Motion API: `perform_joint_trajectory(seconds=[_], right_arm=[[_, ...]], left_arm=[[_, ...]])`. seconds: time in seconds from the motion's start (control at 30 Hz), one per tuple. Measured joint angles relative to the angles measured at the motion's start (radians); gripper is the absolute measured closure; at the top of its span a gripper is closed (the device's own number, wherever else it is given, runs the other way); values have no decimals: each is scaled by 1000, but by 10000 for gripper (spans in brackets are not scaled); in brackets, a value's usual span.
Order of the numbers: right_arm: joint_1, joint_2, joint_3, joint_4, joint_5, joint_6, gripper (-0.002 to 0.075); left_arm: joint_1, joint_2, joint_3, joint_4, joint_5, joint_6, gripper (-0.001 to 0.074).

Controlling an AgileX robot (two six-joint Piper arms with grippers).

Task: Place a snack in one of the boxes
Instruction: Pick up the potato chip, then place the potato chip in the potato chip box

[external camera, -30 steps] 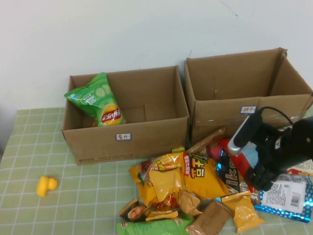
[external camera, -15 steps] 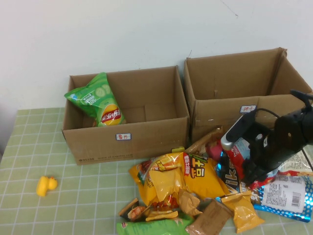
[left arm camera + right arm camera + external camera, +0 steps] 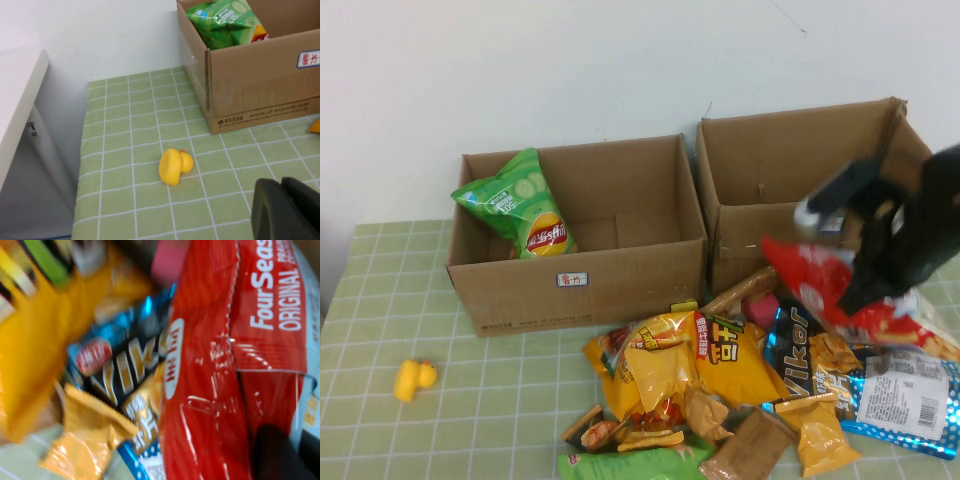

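My right gripper (image 3: 868, 296) is shut on a red snack bag (image 3: 820, 285) and holds it in the air, above the snack pile and just in front of the right cardboard box (image 3: 790, 225). The right wrist view shows the red bag (image 3: 215, 380) filling the right half of the frame, with one dark finger (image 3: 272, 455) pressed on it. The left cardboard box (image 3: 580, 285) holds a green chips bag (image 3: 520, 205). My left gripper (image 3: 287, 210) is shut and empty, high over the green checked cloth to the left of the left box (image 3: 260, 95). It is out of the high view.
A pile of snack bags (image 3: 690, 370) lies in front of both boxes: yellow, blue, brown and green packets. A yellow toy duck (image 3: 413, 379) sits on the cloth at the left, and shows in the left wrist view (image 3: 175, 165). A white wall stands behind the boxes.
My right gripper has risen from the pile with the red bag in it and moved back toward the right box. The left side has not changed.
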Motion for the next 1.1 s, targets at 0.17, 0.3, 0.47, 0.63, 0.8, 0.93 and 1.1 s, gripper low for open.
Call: perform_joint_trajectory(seconds=[0.17,0.3,0.47,0.63,0.8,0.93,1.1], right_arm=[[0,-186,-2,72,7,-35,717],[0,-303,-2,154,9,-97,718],[0,-370,-14,359,-30,-223,718],[0,-345,-76,750,-43,-498,718],[0,-243,-168,1185,-60,-776,718],[0,-114,-245,1426,-85,-927,718],[0,36,-347,1592,-98,-1033,718]], left_arm=[[0,0,0,0,0,0,737],[0,0,0,0,0,0,738],[0,0,0,0,0,0,738],[0,0,0,0,0,0,738],[0,-2,0,0,0,0,738],[0,-2,0,0,0,0,737],[0,-2,0,0,0,0,738]])
